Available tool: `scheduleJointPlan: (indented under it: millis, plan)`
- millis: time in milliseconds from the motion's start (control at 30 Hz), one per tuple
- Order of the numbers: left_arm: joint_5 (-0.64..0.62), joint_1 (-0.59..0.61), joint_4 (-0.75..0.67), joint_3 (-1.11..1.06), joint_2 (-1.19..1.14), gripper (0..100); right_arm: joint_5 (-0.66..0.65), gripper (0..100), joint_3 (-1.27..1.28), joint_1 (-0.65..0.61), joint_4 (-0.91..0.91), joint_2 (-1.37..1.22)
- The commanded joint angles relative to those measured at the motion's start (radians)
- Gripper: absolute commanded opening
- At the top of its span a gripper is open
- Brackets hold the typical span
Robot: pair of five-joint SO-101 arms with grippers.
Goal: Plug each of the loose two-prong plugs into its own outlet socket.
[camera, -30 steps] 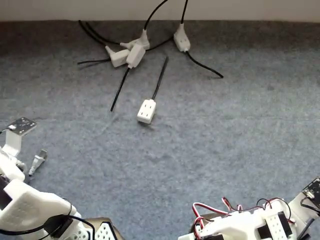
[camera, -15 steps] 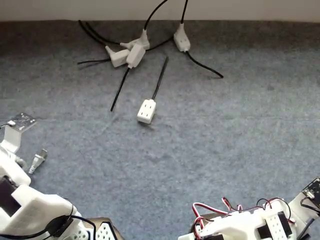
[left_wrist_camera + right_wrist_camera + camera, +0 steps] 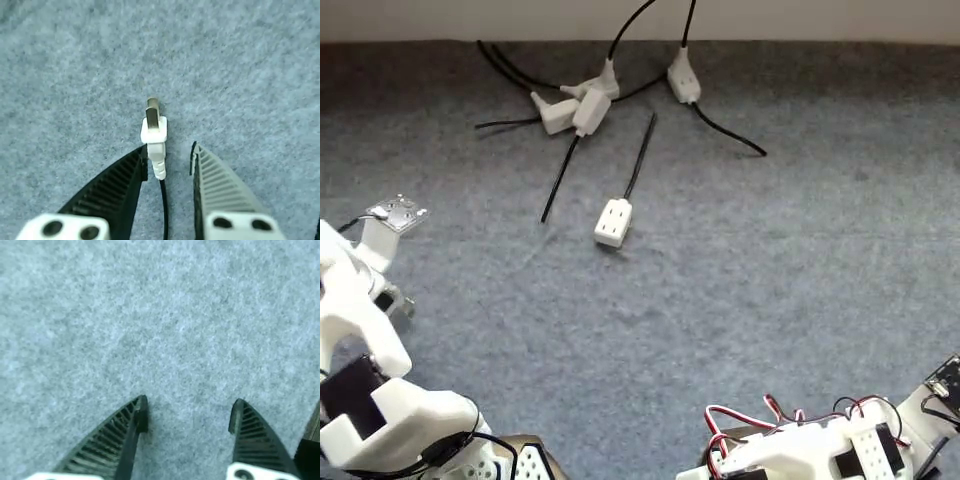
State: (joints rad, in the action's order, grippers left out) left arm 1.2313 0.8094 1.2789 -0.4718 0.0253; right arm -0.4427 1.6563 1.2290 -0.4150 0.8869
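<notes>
Soft, even light falls from above on the grey carpet (image 3: 770,300), bright yet without glare. Shadows are faint and short: a thin dark rim lies under the near edge of the white outlet socket (image 3: 612,222), and the black cords (image 3: 640,160) barely shade the surface

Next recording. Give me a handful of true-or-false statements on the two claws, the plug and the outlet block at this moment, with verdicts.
1. The left claw is open, with a white plug lying between its fingers. True.
2. The right claw is shut on a plug. False: it is open over bare carpet.
3. The outlet block in mid-carpet has a plug pushed into it. False: nothing is plugged into it.
4. The prongs point away from the left claw, and the cord runs back between its fingers. True.
</notes>
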Motion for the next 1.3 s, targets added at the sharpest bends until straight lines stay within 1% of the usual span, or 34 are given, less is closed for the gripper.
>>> scheduleJointPlan:
  millis: [0,167,267,600,733,900,1267]
  plan:
    - [-0.041,-0.064,-0.031,0.001,0.039,16,-0.021,27.3,0.07,0.013,-0.005,-0.001]
    - [-0.043,-0.053,-0.091,0.002,0.018,16,-0.021,27.3,0.07,0.01,-0.005,-0.001]
    - [-0.041,-0.024,-0.104,0.002,-0.004,16,-0.021,27.3,0.07,0.01,-0.005,-0.001]
    - [-0.037,0.022,-0.095,0.001,-0.03,16,-0.021,27.3,0.07,0.01,-0.005,-0.001]
    - [-0.037,0.025,-0.095,-0.01,-0.031,16,-0.021,27.3,0.07,0.01,-0.005,-0.001]
    - [-0.037,0.019,-0.101,-0.084,-0.031,16,-0.021,27.3,0.07,0.01,-0.005,-0.001]
    - [-0.037,0.024,-0.138,-0.085,-0.03,16,-0.021,27.3,0.07,0.013,-0.005,-0.001]
